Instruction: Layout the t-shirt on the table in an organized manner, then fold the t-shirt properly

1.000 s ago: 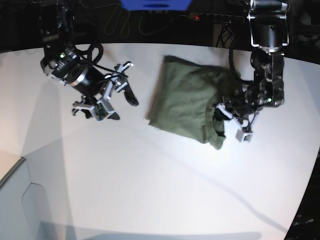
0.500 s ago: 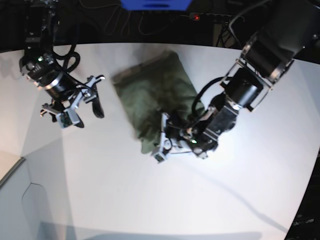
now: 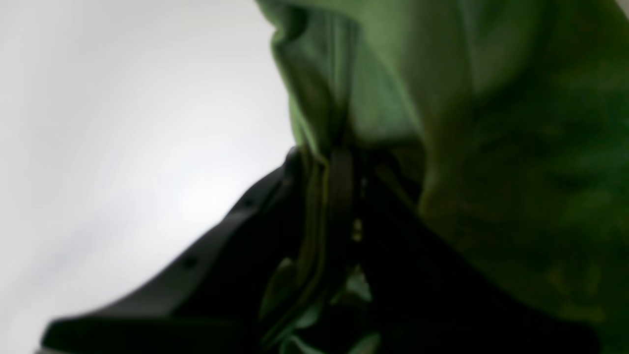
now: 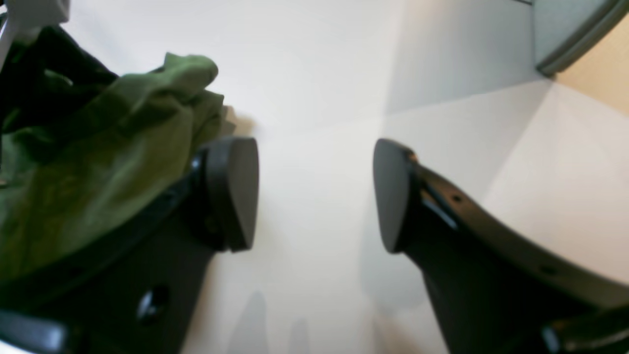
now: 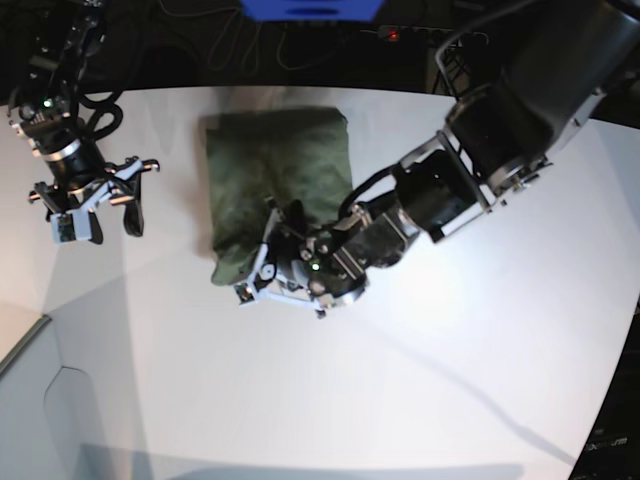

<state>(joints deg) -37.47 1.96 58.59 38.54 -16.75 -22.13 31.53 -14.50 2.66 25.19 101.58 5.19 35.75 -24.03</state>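
The olive-green t-shirt [image 5: 275, 175] lies as a folded bundle on the white table [image 5: 420, 390], left of the middle. My left gripper [image 5: 258, 276], reaching across from the right, is shut on the shirt's near-left edge. In the left wrist view a fold of the t-shirt [image 3: 442, 123] is pinched in that gripper [image 3: 339, 196]. My right gripper [image 5: 105, 215] hovers open to the left of the shirt, apart from it. In the right wrist view the open gripper [image 4: 314, 194] holds nothing, and the t-shirt [image 4: 98, 157] bunches up behind one of the fingers [image 4: 236, 191].
A grey-white box corner [image 5: 30, 400] sits at the near left, also seen as a box corner [image 4: 565, 39] in the right wrist view. Cables and a power strip [image 5: 420, 35] run behind the table's far edge.
The left arm has swept leftward across the table, dragging the shirt with it. The right arm has drawn back further left, still open.
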